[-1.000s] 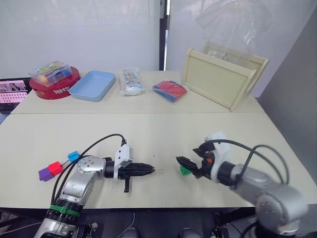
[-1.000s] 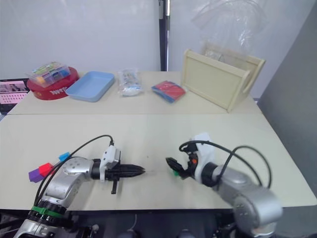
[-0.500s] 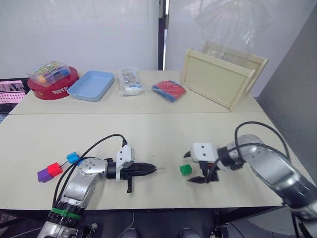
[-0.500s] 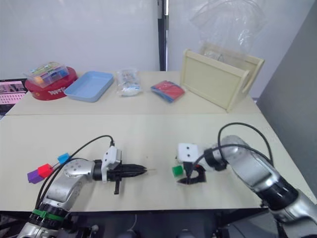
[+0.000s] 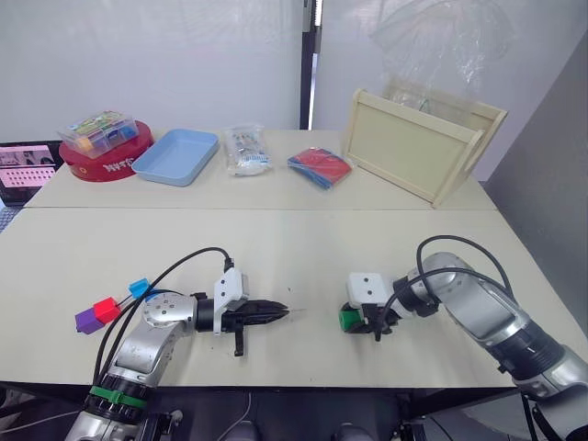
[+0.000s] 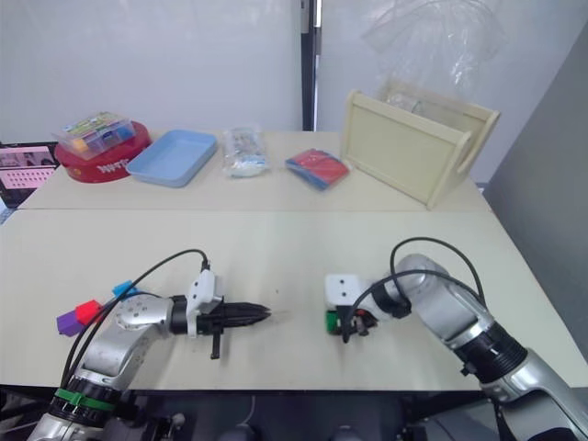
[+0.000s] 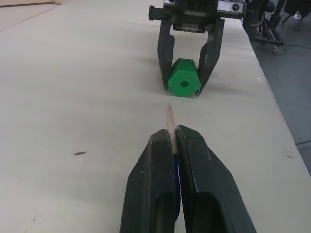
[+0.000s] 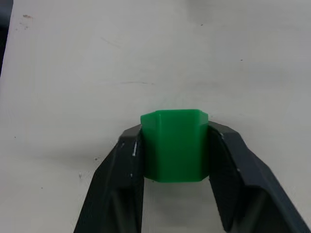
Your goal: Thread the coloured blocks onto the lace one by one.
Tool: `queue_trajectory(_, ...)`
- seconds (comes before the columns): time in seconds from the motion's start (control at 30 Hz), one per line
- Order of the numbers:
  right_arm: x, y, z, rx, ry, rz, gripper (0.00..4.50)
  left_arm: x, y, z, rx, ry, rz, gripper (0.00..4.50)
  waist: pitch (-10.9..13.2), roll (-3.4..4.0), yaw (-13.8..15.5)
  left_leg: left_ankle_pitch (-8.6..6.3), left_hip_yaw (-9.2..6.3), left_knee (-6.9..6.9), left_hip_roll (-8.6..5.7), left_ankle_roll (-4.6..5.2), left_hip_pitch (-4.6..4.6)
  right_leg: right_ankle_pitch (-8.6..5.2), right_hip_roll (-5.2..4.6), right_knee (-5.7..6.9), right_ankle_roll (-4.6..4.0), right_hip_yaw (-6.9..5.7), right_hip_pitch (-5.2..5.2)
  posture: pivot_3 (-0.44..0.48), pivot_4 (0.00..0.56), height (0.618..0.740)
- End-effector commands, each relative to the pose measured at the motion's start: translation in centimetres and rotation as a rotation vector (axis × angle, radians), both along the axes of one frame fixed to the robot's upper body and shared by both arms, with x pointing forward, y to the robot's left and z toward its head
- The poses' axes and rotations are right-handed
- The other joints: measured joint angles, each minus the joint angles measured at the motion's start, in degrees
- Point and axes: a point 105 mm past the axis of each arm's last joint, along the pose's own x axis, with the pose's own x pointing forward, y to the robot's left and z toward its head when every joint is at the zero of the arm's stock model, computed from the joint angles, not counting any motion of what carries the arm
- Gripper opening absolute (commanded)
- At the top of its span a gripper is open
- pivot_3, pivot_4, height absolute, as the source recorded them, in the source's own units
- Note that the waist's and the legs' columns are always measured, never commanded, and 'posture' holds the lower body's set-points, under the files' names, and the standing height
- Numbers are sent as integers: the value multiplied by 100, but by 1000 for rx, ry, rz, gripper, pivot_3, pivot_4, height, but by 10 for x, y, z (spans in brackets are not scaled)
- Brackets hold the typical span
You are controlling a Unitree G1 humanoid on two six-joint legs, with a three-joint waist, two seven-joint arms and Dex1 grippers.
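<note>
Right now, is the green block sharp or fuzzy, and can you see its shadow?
In the left wrist view the green block is sharp, hole clear, a soft shadow on the table beneath it. In the right wrist view it looks sharp too, and the right gripper's fingers beside it are slightly soft-edged.

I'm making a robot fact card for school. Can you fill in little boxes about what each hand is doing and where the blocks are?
left end effector: shut on the lace, pale tip sticking out toward the green block
right end effector: its fingers around the green block, on the table
green block's hole: faces the lace tip, with a gap between them
blocks already on the lace: blue block, red block, purple block, lying by the left arm
far table: red tin, blue tray, wooden crate
</note>
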Motion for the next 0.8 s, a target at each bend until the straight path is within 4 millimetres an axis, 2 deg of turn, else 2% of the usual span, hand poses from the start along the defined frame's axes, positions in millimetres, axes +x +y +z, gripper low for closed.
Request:
queue_trajectory(0.03,-2,-3,9,48,21,-117,1288,-1,-4,10,-7,-38,-29,0,0,0,4,0,0,0,-1,0,0,0,0,0,0,0,0,0,150,740)
queue_trajectory(0.23,-18,13,9,133,89,-232,1288,-1,-8,9,4,-30,-71,0,0,0,-11,0,0,0,0,1,0,0,1,2,0,1,0,0,150,740)
queue_trajectory(0.43,-24,28,5,158,75,-256,1288,-1,-10,7,34,-27,-118,0,0,0,-6,0,-1,0,-2,0,-1,0,1,3,0,1,0,0,150,740)
queue_trajectory(0.73,-21,24,-1,124,36,-265,1288,0,-10,5,60,-28,-153,0,0,0,-7,0,-1,1,-2,1,0,0,1,3,0,0,0,0,150,740)
queue_trajectory(0.8,-20,22,2,109,19,-253,2375,0,-9,4,64,-30,-156,0,0,0,-5,0,-1,1,-2,1,0,0,1,3,0,0,0,0,150,740)
